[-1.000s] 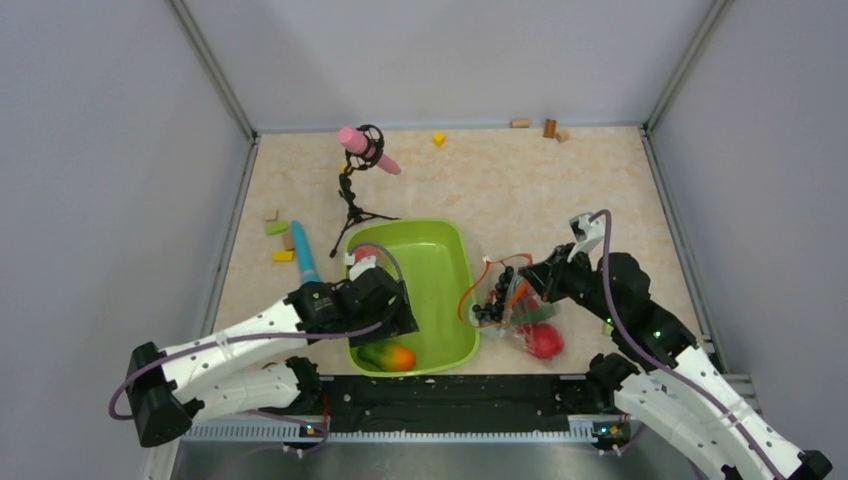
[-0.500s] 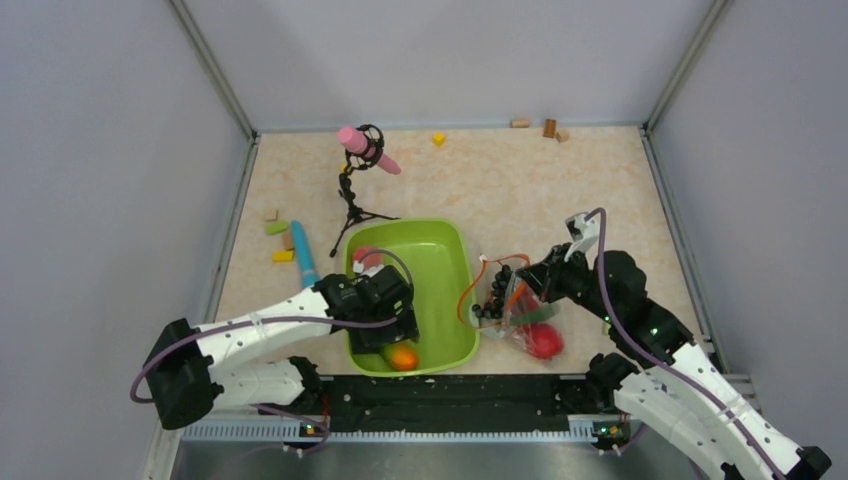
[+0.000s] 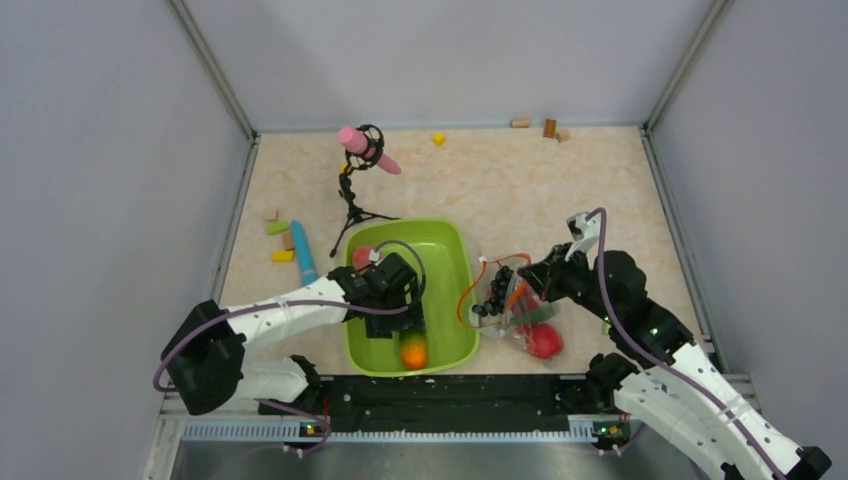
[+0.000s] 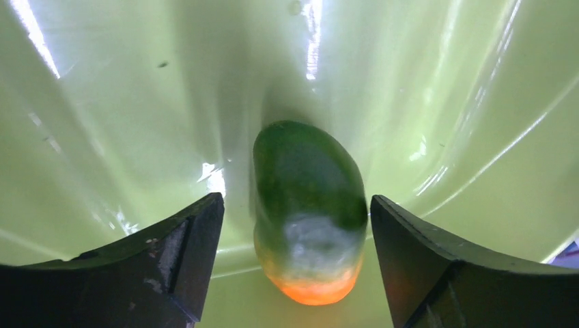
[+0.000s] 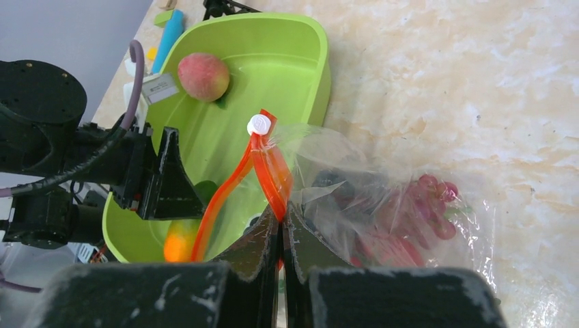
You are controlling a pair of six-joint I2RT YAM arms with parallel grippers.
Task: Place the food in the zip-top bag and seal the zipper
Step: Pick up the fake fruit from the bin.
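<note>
My left gripper (image 3: 412, 332) (image 4: 293, 225) is open inside the lime-green tray (image 3: 445, 258), its jaws either side of the orange-green piece (image 4: 307, 205) (image 3: 413, 352), with gaps on both sides. A peach (image 5: 203, 76) (image 3: 361, 257) lies at the tray's far left. My right gripper (image 5: 282, 213) (image 3: 528, 288) is shut on the orange-red zipper (image 5: 270, 164) and holds the clear zip-top bag (image 5: 396, 212) (image 3: 515, 305) open and raised. Dark grapes (image 3: 491, 297), red pieces (image 3: 541, 340) and a green piece lie in the bag.
A light-blue stick (image 3: 303, 252) and small coloured blocks (image 3: 279, 242) lie left of the tray. A small black tripod with a pink object (image 3: 366, 150) stands behind the tray. More blocks (image 3: 548, 127) lie along the back wall.
My left gripper has moved right and down over the orange-green piece, which now lies more to the right in the tray. The right gripper and bag have held still.
</note>
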